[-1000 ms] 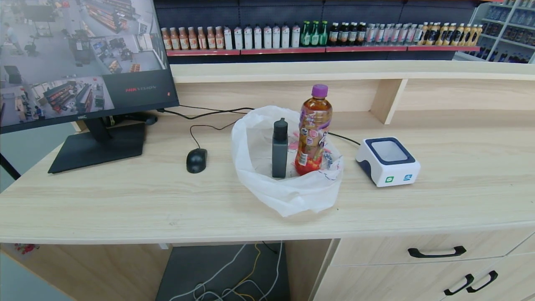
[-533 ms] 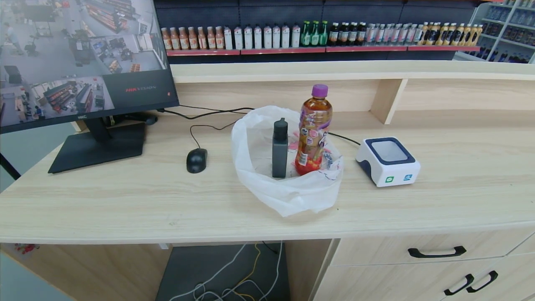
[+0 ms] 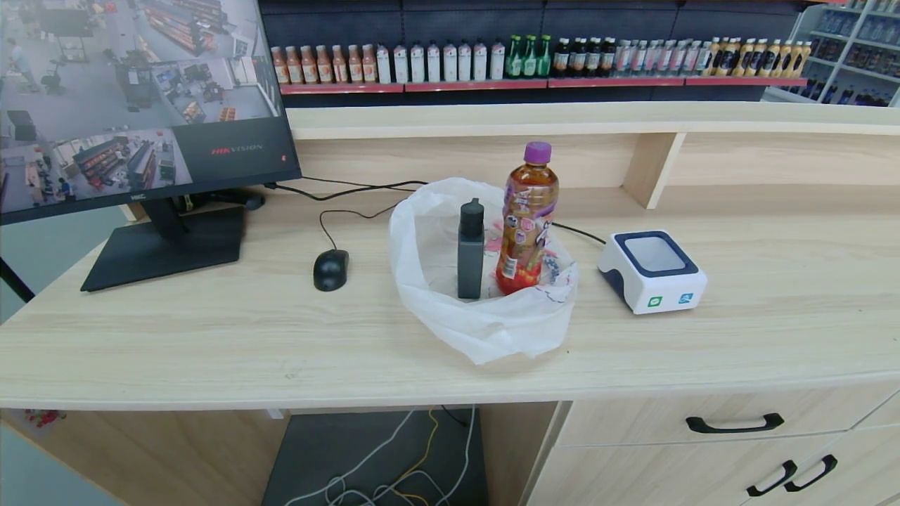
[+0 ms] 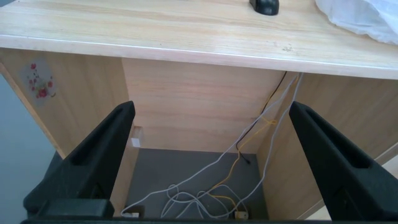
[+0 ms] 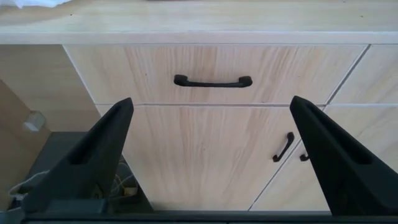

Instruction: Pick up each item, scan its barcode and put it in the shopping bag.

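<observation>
As nothing has moved, the bottle (image 3: 527, 211) and grey flask (image 3: 470, 253) stand in the shopping bag (image 3: 485, 327), left gripper (image 4: 211, 121) and right gripper (image 5: 211, 109) spread wide, empty: probably finished.

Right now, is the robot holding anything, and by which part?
Nothing. The left gripper and right gripper hang open and empty; the purple-capped orange bottle and dark grey bottle stand in the white plastic bag.

Left gripper (image 4: 211, 107) and right gripper (image 5: 211, 101) both have fingers (image 4: 99, 155) spread wide.
</observation>
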Robot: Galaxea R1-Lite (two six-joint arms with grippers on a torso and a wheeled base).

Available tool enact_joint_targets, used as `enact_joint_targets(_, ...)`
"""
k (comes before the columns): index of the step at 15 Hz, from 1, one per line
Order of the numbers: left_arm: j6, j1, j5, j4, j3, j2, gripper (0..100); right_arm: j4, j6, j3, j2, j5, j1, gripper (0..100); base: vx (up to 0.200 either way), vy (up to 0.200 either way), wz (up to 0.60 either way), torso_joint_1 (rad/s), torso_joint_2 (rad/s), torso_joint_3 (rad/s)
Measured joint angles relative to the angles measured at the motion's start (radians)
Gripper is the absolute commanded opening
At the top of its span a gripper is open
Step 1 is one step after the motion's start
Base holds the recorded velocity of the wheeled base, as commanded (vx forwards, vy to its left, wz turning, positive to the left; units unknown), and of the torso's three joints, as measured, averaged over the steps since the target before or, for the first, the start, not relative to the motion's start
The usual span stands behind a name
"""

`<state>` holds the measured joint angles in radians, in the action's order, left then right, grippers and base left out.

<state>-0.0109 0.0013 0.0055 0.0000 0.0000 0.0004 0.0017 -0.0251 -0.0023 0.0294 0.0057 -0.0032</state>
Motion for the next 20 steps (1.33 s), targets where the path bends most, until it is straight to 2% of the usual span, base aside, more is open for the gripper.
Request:
enact_joint_targets(2, 0.000, 0.000, 0.000, 0.000, 0.000, 0.000, 100, 0.000, 0.014, 0.002, -0.017, 0.000, 0.001, 100, 0.000, 0.000, 0.00, 0.000, 0.00, 0.000)
enact_joint_targets(5, 0.000, 0.000, 0.000, 0.000, 0.000, 0.000, 100, 0.000, 0.018, 0.002, -0.027, 0.001, 0.002, 100, -0.200, 0.000, 0.00, 0.004, 0.00, 0.002)
enact_joint_targets(19, 0.001, 0.000, 0.000, 0.000, 0.000, 0.000, 100, 0.000, 0.018, 0.002, -0.029, 0.001, 0.002, 100, 0.000, 0.000, 0.00, 0.000, 0.00, 0.000)
enact_joint_targets(20, 0.001, 0.000, 0.000, 0.000, 0.000, 0.000, 100, 0.000, 0.018, 0.002, -0.029, 0.000, 0.002, 100, 0.000, -0.200, 0.00, 0.007, 0.01, -0.002)
